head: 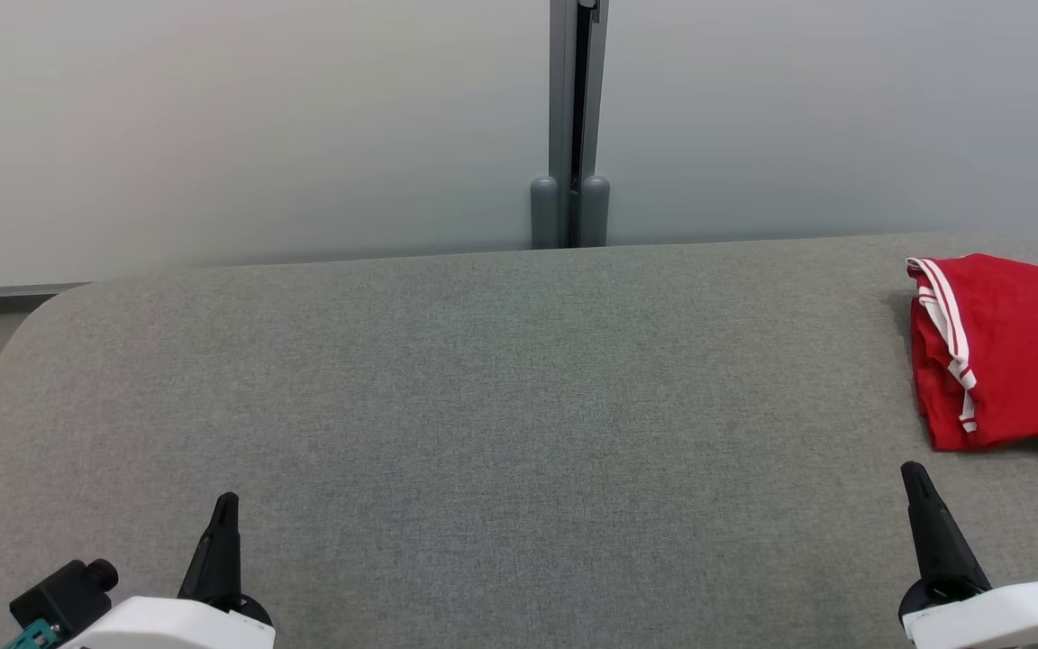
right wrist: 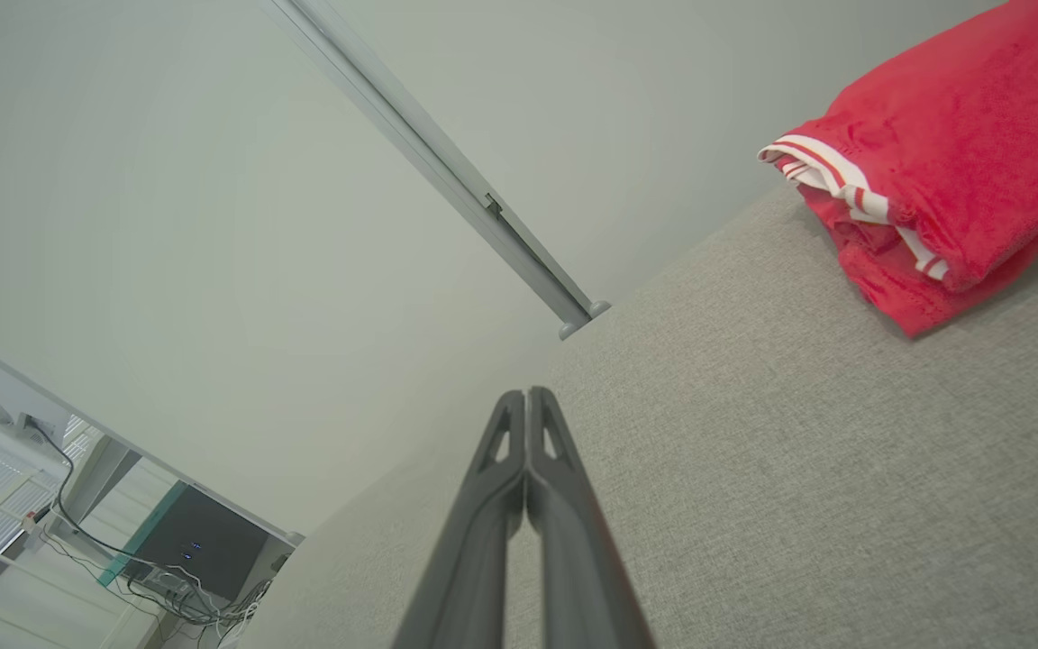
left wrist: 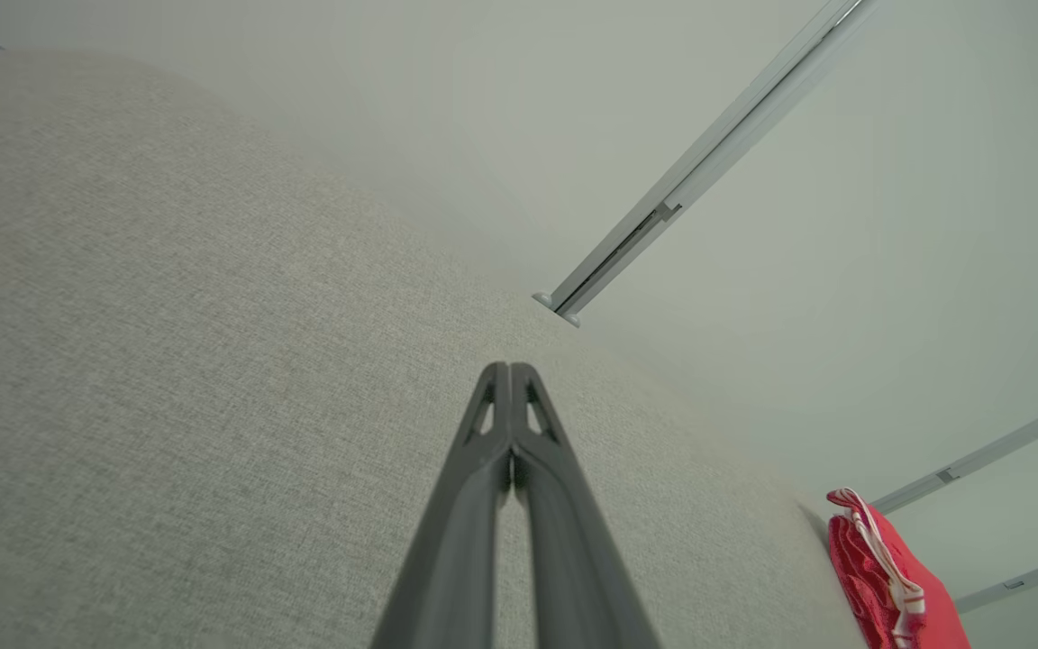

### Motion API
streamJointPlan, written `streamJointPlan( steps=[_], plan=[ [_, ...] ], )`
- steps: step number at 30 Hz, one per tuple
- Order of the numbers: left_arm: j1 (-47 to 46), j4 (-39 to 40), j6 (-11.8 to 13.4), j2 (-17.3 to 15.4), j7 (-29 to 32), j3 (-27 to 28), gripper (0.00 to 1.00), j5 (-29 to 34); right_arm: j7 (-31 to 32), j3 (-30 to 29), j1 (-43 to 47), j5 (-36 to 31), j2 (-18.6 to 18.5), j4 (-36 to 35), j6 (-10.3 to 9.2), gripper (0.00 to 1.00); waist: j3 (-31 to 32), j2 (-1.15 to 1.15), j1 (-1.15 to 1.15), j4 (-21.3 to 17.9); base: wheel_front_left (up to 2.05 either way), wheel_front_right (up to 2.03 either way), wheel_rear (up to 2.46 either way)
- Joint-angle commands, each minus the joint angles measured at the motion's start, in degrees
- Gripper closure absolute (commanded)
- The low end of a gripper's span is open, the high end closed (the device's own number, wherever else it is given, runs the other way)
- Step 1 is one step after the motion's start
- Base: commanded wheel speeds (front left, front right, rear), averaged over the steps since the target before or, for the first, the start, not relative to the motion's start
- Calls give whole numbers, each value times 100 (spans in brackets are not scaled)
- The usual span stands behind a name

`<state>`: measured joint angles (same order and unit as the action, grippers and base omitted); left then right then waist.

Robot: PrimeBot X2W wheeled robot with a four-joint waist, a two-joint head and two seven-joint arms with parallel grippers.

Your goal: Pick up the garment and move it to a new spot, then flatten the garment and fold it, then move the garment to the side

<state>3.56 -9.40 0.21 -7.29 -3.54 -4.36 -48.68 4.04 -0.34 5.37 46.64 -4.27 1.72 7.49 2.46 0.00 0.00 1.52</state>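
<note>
Left gripper at lower left of head view, right gripper at lower right; both pinched closed, empty, above table. Garment lay folded at right edge, mid-height, apart from both.

Left wrist view: jaws met at the tips; garment in lower right corner.

Right wrist view: jaws met likewise; garment at upper right.

Judged: bundle looked already set aside. Any further shift should pinch the whole stack, not just the top layer.

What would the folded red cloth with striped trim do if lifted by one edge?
The folded red garment with striped trim looks soft and layered, so it would probably droop and unfold. Pushed on the grey woven surface, it would likely bunch rather than slide.
</note>
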Motion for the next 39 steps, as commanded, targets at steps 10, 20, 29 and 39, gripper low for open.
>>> streamJointPlan(
  steps=[10, 20, 29, 39],
  plan=[
    [-318, -20, -153, 35, 151, 211, 100, -789, -15, -75, -308, 853, -51, 168, 0, 100, -30, 0, 0, -18, 0, 0, 0],
    [-437, -95, -264, 97, 290, 354, 100, -1410, 1, -134, -458, 1520, -49, 348, 1, 100, -60, 0, 0, -35, 0, 0, 0],
    [-536, -156, -349, 149, 405, 472, 100, -1914, 18, -185, -584, 2067, -42, 494, 1, 100, -87, 0, 0, -50, 0, 0, 0],
    [-635, -220, -447, 195, 524, 595, 100, -2437, 41, -235, -712, 2617, -32, 645, 1, 100, -117, 0, 0, -67, 0, 0, 0]
  ],
)
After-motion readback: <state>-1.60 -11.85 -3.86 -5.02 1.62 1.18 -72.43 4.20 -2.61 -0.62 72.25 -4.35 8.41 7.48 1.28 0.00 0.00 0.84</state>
